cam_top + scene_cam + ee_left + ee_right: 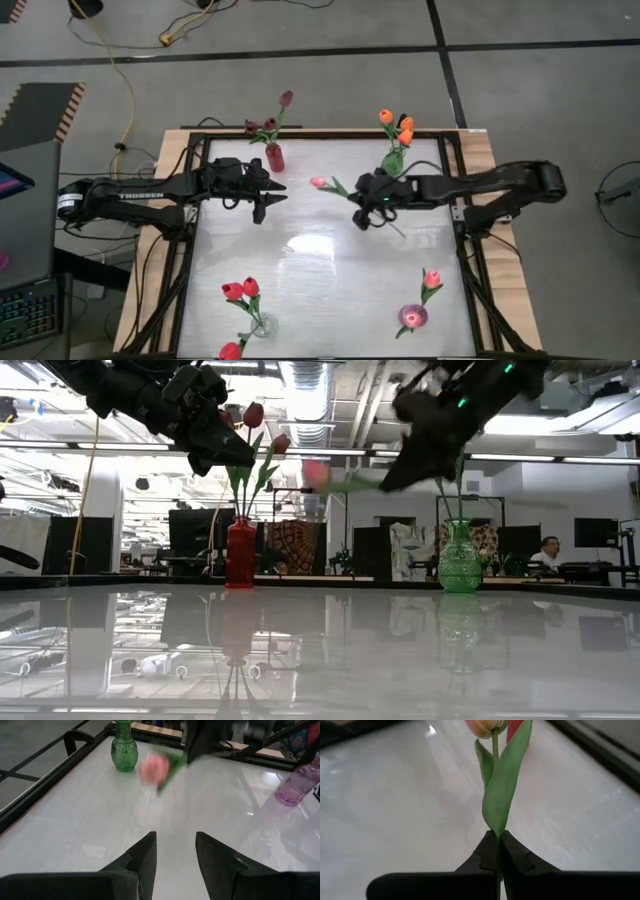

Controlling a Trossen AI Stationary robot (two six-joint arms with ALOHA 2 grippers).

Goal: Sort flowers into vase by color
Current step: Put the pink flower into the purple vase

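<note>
Jaws of the right gripper point(497, 851) pinch a pink artificial tulip point(319, 182); left gripper point(175, 851) spread; remaining flowers already stand in vases.

Table point(320, 290) middle lies open; vases stand near its corners.

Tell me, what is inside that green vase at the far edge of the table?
The green vase holds orange tulips on green stems, their heads above its neck. The stem ends inside cannot be seen through the patterned glass. The pink tulip is outside, held in the right tool.
</note>
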